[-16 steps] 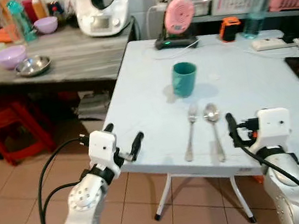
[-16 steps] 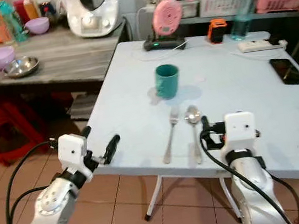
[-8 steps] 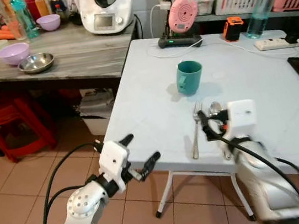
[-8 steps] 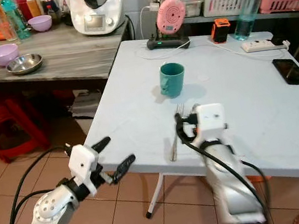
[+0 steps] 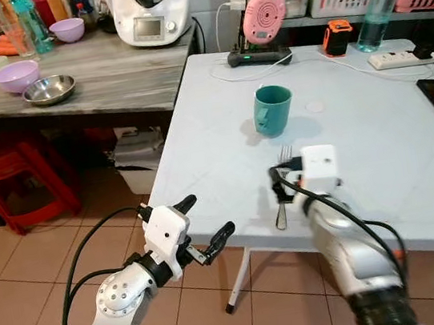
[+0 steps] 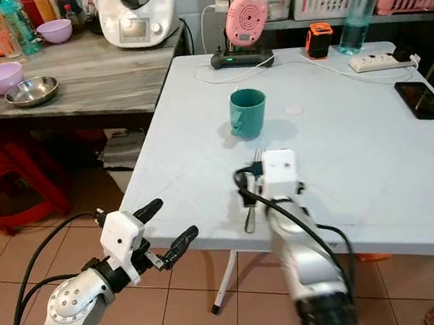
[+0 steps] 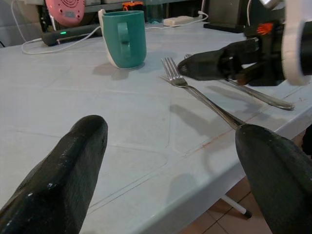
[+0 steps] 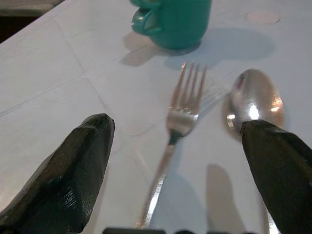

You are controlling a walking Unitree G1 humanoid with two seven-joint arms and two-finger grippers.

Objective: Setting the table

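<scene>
The right gripper (image 8: 178,185), wide open and empty, hangs over the fork (image 8: 171,146) near the tabletop's front edge; a bump could push it off

Fork (image 8: 176,127), spoon (image 8: 253,101): polished metal, glossy. Mug (image 5: 272,110): smooth teal glaze. Table (image 5: 391,138): matt pale plastic. Steel bowl (image 5: 49,90) shiny; counter (image 5: 107,73) grey wood-grain.

Terracotta floor tiles (image 5: 23,279) run under a pale folding table (image 5: 381,180). Beside it stands a grey wooden counter (image 5: 107,73), red stools (image 5: 10,183) tucked beneath.
</scene>
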